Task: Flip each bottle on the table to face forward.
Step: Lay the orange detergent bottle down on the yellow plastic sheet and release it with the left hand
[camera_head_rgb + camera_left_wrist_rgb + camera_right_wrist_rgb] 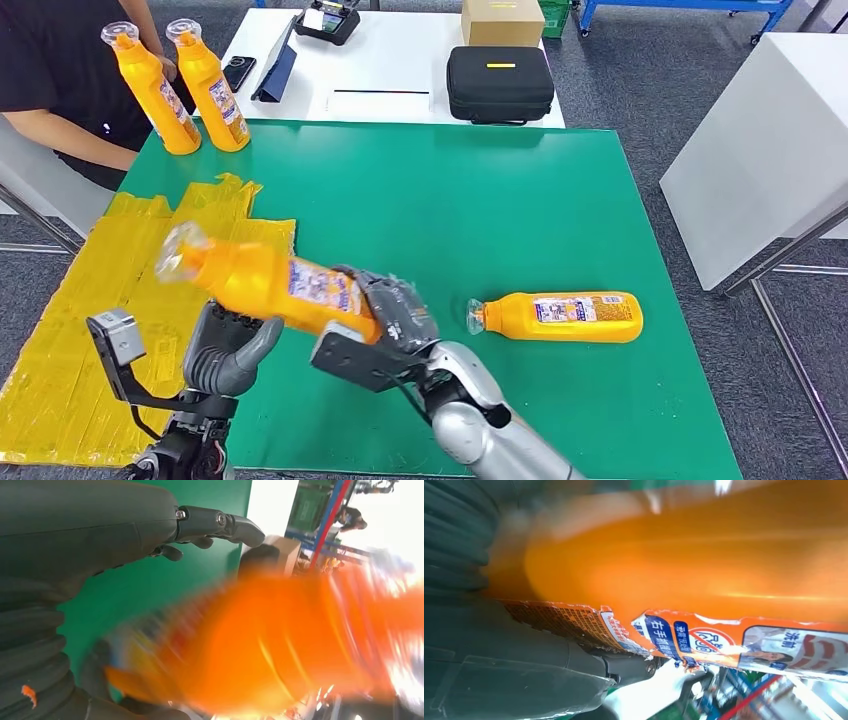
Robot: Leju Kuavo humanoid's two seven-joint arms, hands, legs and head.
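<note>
- My right hand (395, 312) grips the base of a bottle (265, 283) held in the air over the table's (480, 200) near left part, long axis roughly level, cap pointing left.
- My left hand (225, 350) waits just below its cap end, fingers spread, holding nothing, so it is the nearer one for a handover.
- Four bottles: this one, a lying bottle (560, 316) near the right edge, cap to the left, two upright (190, 85) at the far left corner.

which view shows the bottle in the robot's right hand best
The head view: the held bottle is whole from clear cap to base, tilted above the green table, gripped near its base by the right hand. The right wrist view shows only a close orange side and torn label; the left wrist view, an orange blur.
</note>
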